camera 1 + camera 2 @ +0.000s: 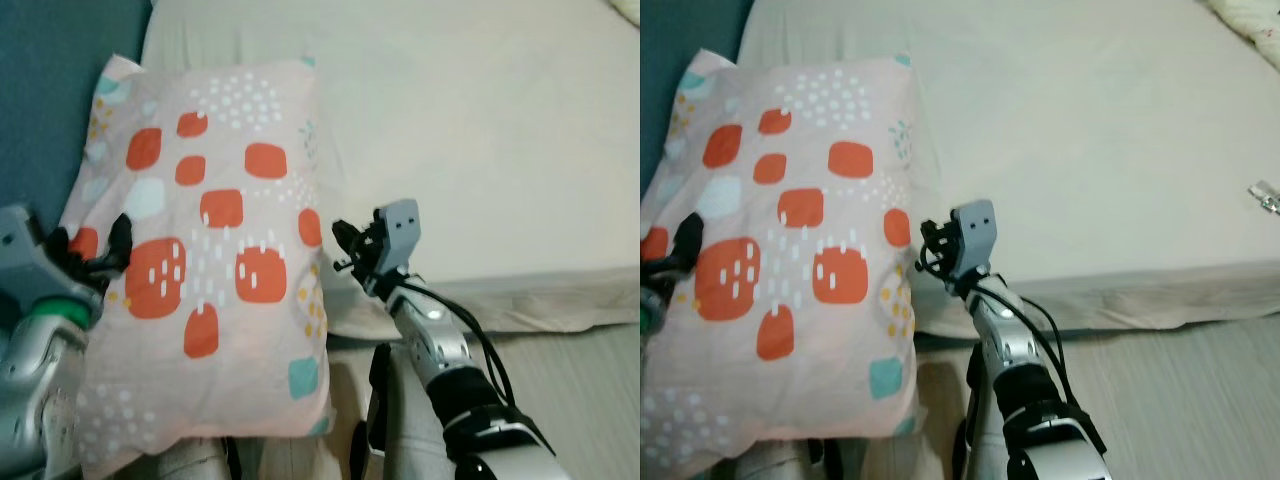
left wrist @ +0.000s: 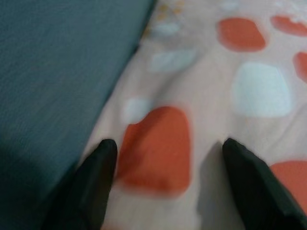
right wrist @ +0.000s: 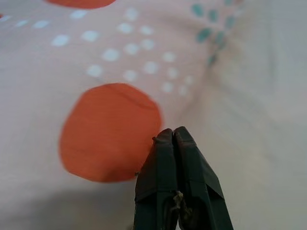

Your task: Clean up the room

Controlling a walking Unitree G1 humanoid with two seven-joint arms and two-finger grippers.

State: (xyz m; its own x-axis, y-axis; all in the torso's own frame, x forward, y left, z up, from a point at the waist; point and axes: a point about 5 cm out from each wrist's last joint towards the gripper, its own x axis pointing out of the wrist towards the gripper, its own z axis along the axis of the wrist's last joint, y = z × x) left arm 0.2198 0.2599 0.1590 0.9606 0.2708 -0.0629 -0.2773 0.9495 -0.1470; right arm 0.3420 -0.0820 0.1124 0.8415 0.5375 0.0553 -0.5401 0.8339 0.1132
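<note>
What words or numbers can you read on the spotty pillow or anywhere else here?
None: there are no words, numbers or signs to read.
The pillow bears only shapes such as orange patches, pale blue patches and white dots, no letters.
The bed is plain cream.
A small shiny thing near the bed's edge is too small to read.
The left gripper and right gripper at the pillow carry no label.

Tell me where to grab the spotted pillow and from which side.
Take the pillow by its two long side edges, one hand on each. It is wide, soft and hangs off the bed edge, so one pinch would let it sag. The left hand, open, sits at its left edge; the right hand, shut, sits at its right edge.
</note>
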